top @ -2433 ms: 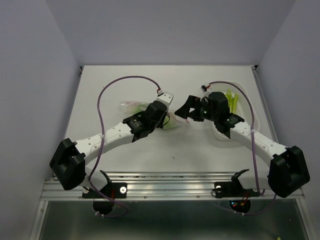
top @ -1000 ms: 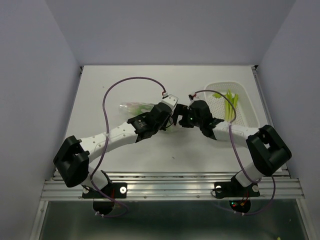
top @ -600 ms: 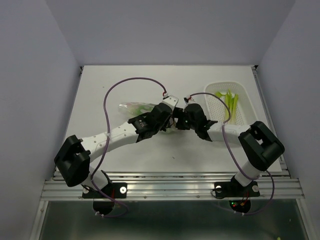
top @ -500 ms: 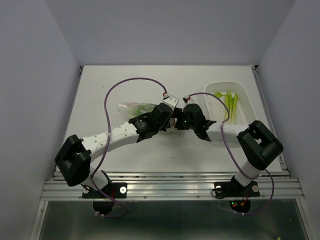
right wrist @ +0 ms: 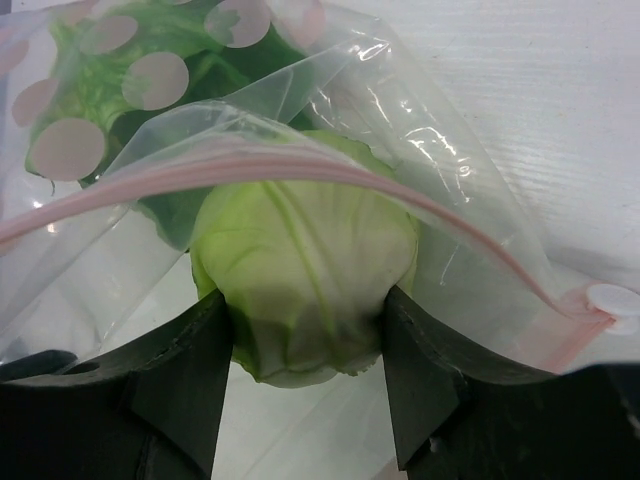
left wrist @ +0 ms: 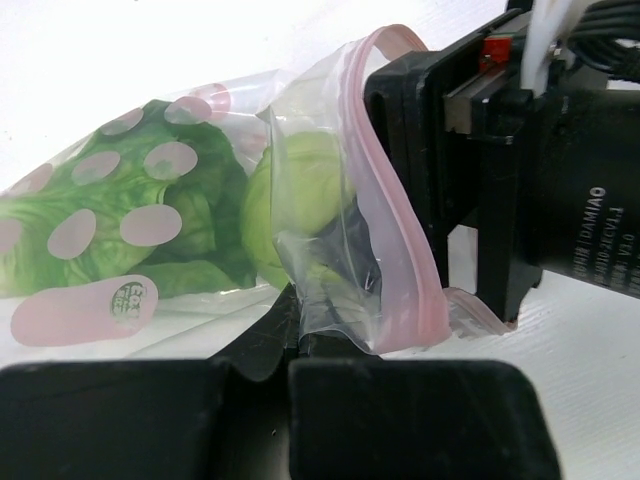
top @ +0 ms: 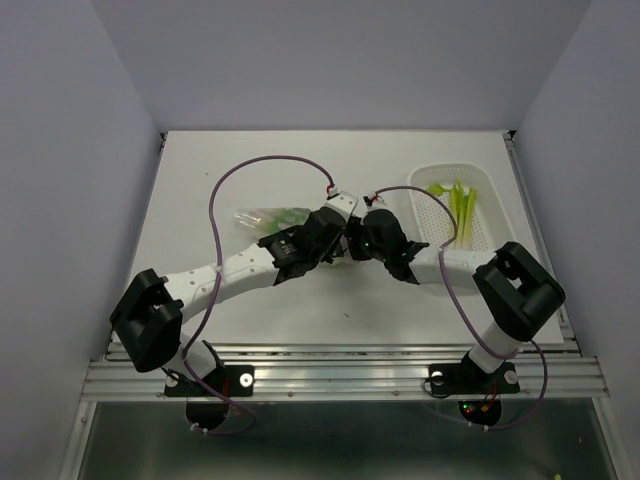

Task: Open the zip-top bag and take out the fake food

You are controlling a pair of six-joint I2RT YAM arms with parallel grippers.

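**Both arms at the bag mouth, ball between the right fingers**

Top view: I see the left arm (top: 240,268) and right arm (top: 432,262) meeting nose to nose at mid-worktop (top: 300,160). The bag (top: 262,214) lies flat just left of where they meet. A white basket (top: 487,182) sits well to the right with yellow-green strips (top: 460,200) in it. The fingers of both arms are hidden here.

Left wrist: my left fingers (left wrist: 320,390) are closed, pinching the clear plastic of the bag's near lip just below the pink zipper strip (left wrist: 395,215), which arches up over the open mouth. Inside are a pale green ball (left wrist: 300,200) and, deeper, a dark leaf (left wrist: 195,215). Pink dots cover the bag. One pink tab (left wrist: 128,293) carries small green print that I cannot read. The white lettering (left wrist: 592,220) on the right arm's black housing runs sideways and is also too small to read.

Right wrist: my right fingers (right wrist: 190,390) are inside the bag mouth, one pressed on each side of the ball, gripping it. The zipper strip crosses just above the ball.
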